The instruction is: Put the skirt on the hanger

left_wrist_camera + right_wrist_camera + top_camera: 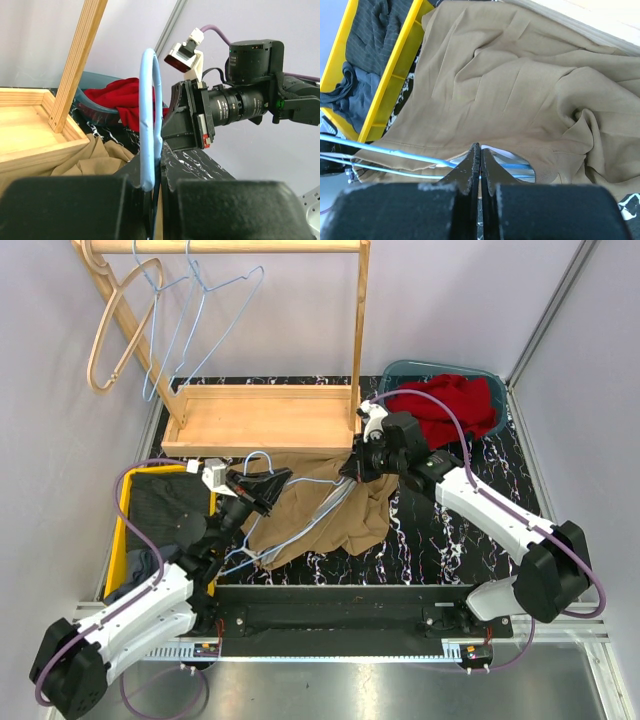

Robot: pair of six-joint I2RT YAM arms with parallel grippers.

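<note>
My left gripper [152,186] pinches the hook of the blue hanger [149,125], which stands upright between its fingers. My right gripper [480,156] is pressed together at the edge of the tan skirt [520,90], seemingly nipping cloth against wire. In the top view the skirt spreads flat at 4 o'clock from my left gripper. The hanger's wires run across it toward my right gripper at 3 o'clock.

Over the skirt [345,525] my left gripper [272,480] and right gripper [350,472] crowd each other with the hanger [148,115] between, boxed by the rack base [260,418] behind, yellow bin [118,550] left and teal bin [497,390] back-right; bare table [445,535] lies open rightward.
</note>
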